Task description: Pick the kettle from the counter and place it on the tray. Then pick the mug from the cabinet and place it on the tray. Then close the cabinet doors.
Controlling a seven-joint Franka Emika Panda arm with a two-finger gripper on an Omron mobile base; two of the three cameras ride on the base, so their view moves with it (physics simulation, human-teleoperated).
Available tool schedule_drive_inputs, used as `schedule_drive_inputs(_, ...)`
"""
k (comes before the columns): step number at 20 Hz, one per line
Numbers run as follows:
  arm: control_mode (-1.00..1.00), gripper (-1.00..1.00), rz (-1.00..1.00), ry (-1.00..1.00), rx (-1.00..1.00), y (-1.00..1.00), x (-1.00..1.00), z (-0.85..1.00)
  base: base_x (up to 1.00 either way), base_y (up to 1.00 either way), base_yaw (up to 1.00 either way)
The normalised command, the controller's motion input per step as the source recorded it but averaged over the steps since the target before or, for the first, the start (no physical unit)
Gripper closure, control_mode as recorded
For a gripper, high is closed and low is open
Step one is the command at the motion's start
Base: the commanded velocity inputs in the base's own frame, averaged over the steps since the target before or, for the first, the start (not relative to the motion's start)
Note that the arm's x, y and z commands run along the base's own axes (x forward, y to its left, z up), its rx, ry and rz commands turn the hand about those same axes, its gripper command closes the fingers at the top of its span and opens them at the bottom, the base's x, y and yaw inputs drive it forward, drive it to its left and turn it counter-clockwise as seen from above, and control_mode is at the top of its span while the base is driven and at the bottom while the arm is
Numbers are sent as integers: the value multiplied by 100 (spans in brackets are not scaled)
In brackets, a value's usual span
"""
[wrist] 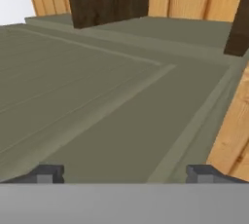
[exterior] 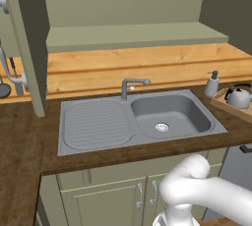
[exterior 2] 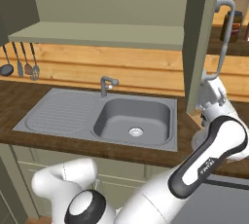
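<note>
1. Left base view: the kettle, squat and silver-grey with a dark arched handle, sits on the light wooden tray at the right end of the bench, just beside a white soap dispenser. The first placement reads as done. The left cabinet door, olive-green, stands swung out over the bench, so closing is left to do. Whether the mug is on the tray cannot be told, because the tray is cut off at the picture's edge.

2. Right base view: the right cabinet door is also open, its curved grey bar handle facing the arm. The cabinet shows a pale green shelf with nothing on the visible part. The arm's wrist is raised just beside this door.

3. Hand view: the end effector is released, fingertips spread wide with nothing between them, facing an olive-green panelled surface at close range. Judgement: the door-closing step is in hand.
</note>
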Motion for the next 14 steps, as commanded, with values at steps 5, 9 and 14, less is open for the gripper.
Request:
schedule_drive_inputs(5,-100,-100,-5,0,-19,83,21,52,0,0,0)
schedule_drive_inputs(9,-100,-100,-17,0,-17,98,28,33,0,0,0)
schedule_drive_inputs(14,-100,-100,-28,0,-11,100,47,2,0,0,0)
